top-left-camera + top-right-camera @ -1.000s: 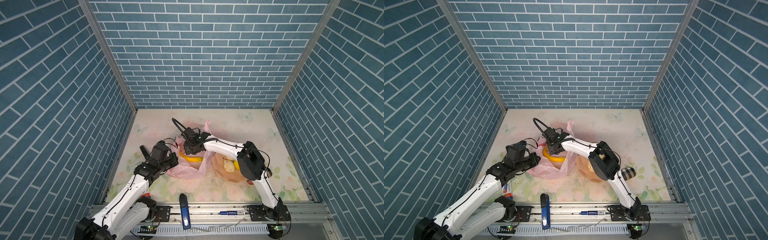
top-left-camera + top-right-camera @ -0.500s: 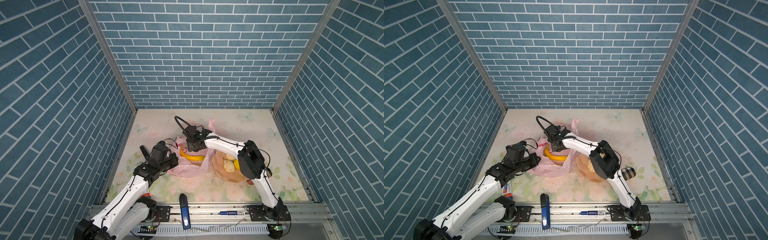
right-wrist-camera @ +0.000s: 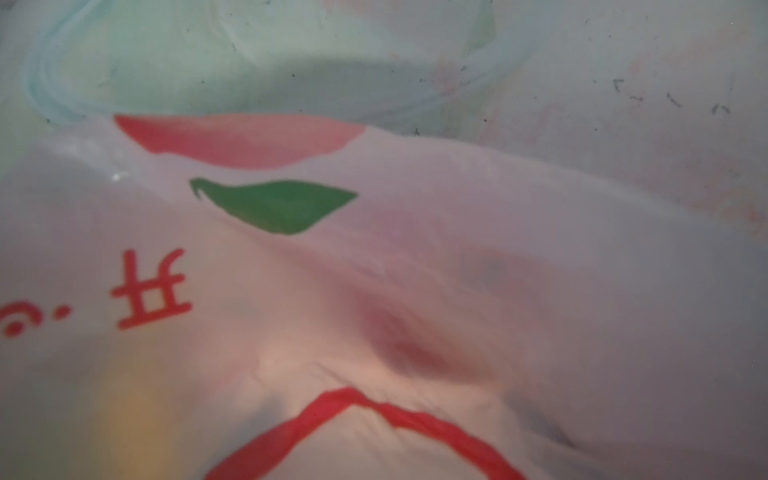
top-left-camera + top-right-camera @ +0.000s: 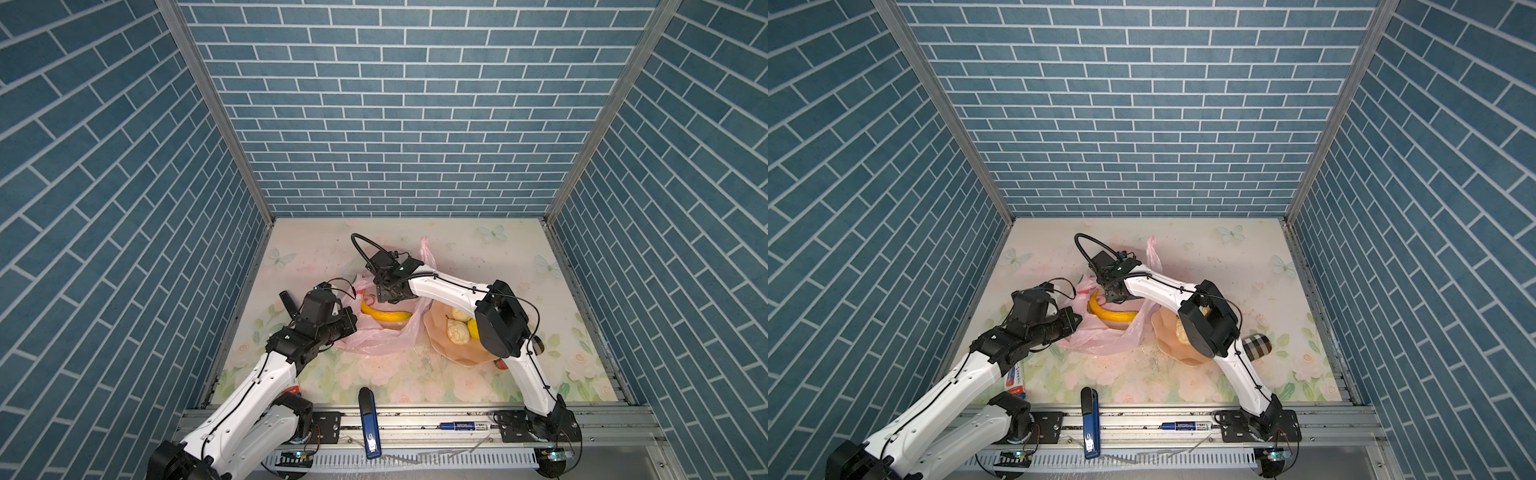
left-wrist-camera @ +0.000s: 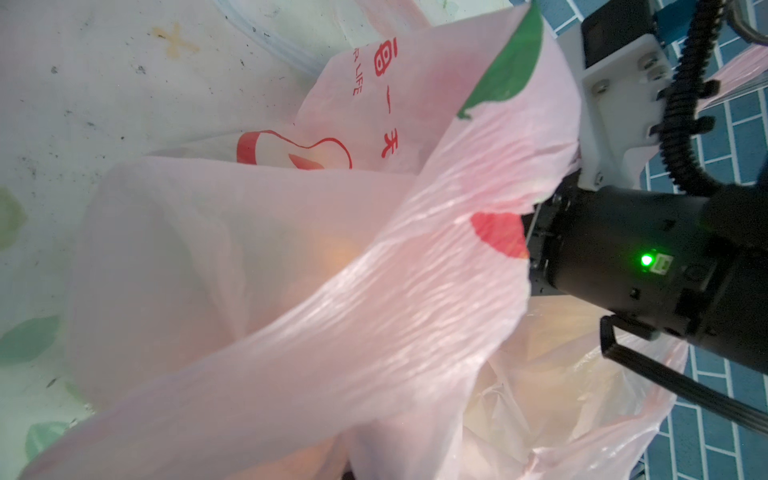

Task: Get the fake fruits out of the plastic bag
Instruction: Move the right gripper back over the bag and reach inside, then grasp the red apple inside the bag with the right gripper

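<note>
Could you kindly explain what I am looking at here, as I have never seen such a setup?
Two white robot arms stand at a flowered table. Two pictures look down from overhead; the other two come from cameras on the arms' wrists, hence the close-up plastic. The left gripper is shut on the edge of the pink plastic bag. The right gripper reaches into the bag's mouth, near a banana lying there; its jaws are hidden. Some fruits already sit on the plate.

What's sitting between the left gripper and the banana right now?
Only pink film of the plastic bag: in both top views it stretches from the left gripper, shut on its edge, across to the banana. Nothing else shows in that gap.
</note>
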Action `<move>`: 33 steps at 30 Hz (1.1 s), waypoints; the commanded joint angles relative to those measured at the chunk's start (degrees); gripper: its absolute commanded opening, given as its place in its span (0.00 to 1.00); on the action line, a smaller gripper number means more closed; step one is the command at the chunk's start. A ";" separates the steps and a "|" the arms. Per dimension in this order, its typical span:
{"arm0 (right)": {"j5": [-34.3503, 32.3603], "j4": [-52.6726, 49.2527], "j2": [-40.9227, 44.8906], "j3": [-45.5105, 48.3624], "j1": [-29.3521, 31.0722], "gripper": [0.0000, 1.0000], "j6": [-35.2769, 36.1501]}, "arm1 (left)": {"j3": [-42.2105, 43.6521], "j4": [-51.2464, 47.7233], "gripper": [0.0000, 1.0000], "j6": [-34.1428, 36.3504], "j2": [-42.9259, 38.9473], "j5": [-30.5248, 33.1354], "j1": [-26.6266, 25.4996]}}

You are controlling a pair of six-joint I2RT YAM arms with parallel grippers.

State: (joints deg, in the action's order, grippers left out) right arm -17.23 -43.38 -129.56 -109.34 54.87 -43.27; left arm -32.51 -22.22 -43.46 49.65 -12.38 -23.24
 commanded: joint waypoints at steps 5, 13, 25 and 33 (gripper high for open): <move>-2.93 -0.37 -2.57 -3.85 -1.69 0.84 -2.46 | -0.36 -2.34 0.00 1.67 -0.79 -0.80 -0.14; -4.65 4.04 -3.20 -3.54 -2.20 0.83 -2.43 | 0.61 -2.94 0.00 1.85 -0.98 -1.59 -0.18; -8.94 14.46 -3.16 1.05 -2.26 0.83 -2.44 | 1.52 -2.04 0.00 2.66 0.35 -3.32 -0.16; -9.63 15.75 -5.41 -0.97 -2.53 0.83 -3.12 | 1.48 -1.78 0.00 3.77 1.24 -4.22 -0.17</move>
State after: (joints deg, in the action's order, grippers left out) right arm -24.73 -27.68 -132.90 -109.67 52.84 -43.70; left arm -31.77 -23.66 -41.08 50.63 -15.81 -23.24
